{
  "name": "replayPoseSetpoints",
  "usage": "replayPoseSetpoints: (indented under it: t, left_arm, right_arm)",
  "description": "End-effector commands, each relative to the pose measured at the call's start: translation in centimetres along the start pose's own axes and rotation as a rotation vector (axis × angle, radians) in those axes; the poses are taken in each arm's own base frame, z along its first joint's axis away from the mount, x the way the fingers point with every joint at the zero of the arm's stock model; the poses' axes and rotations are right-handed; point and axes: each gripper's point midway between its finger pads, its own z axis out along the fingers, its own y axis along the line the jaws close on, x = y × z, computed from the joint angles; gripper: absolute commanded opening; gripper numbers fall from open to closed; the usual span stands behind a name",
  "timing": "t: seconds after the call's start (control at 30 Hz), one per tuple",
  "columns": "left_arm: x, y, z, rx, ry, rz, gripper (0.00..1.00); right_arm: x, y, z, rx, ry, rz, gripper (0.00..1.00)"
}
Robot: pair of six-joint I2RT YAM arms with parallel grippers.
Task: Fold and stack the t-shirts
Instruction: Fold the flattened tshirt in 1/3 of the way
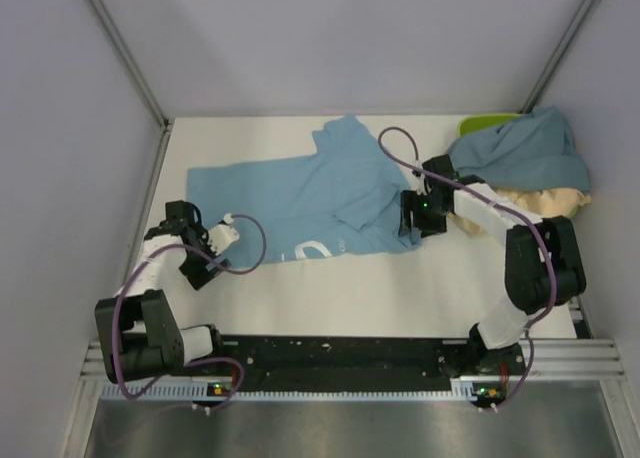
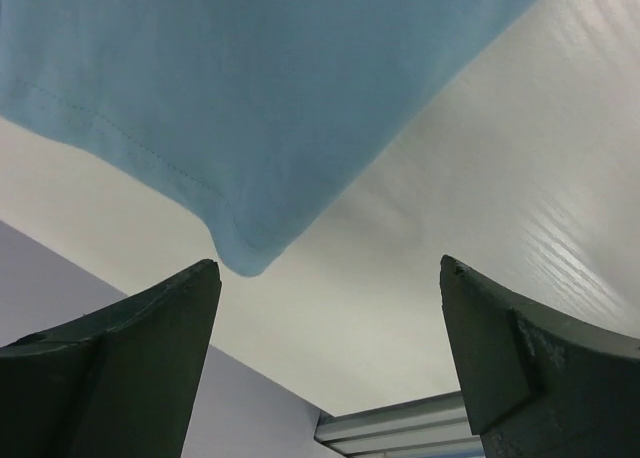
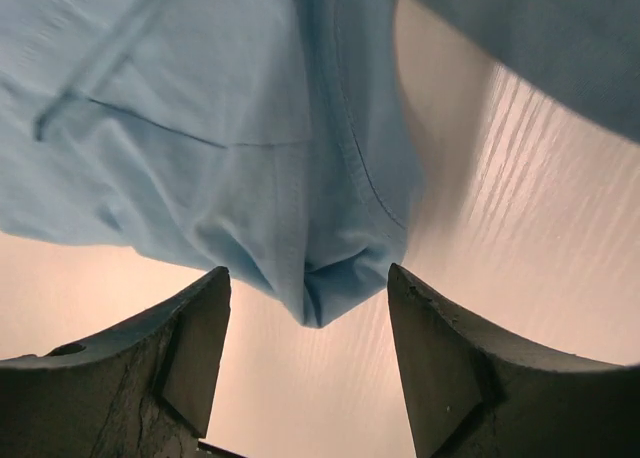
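The sky-blue t-shirt (image 1: 300, 203) with white lettering lies spread on the white table, rumpled at its right side. My left gripper (image 1: 186, 218) is open at the shirt's near-left corner. In the left wrist view, that corner (image 2: 250, 98) hangs just ahead of the open gripper (image 2: 328, 266), not between the fingers. My right gripper (image 1: 410, 226) is open at the shirt's near-right end. In the right wrist view, a bunched fold of the shirt (image 3: 220, 128) dips to the gap of the open gripper (image 3: 308, 273). The slate-blue t-shirt (image 1: 530, 153) lies crumpled on the beige t-shirt (image 1: 550, 200) at the far right.
A lime-green tray (image 1: 485, 124) peeks out behind the pile of shirts. Grey walls close in the table (image 1: 350, 288) at the left, back and right. A black rail (image 1: 340, 353) with both arm bases runs along the near edge.
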Motion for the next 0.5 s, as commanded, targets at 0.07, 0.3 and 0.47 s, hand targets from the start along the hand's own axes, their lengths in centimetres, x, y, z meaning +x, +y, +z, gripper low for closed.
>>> replayPoseSetpoints:
  t: [0.07, 0.3, 0.47]
  left_arm:
    - [0.1, 3.2, 2.6, -0.136, 0.031, 0.022, 0.87]
    - [2.5, 2.7, 3.3, -0.154, 0.135, 0.004, 0.0]
    - [3.1, 3.5, 1.4, -0.165, 0.149, 0.039, 0.0]
  right_arm:
    - [1.3, -0.8, 4.0, 0.006, 0.037, 0.073, 0.6]
    - [5.8, -4.3, 2.3, 0.084, 0.082, 0.189, 0.0]
    - [9.4, -3.4, -0.2, 0.048, 0.131, 0.255, 0.0]
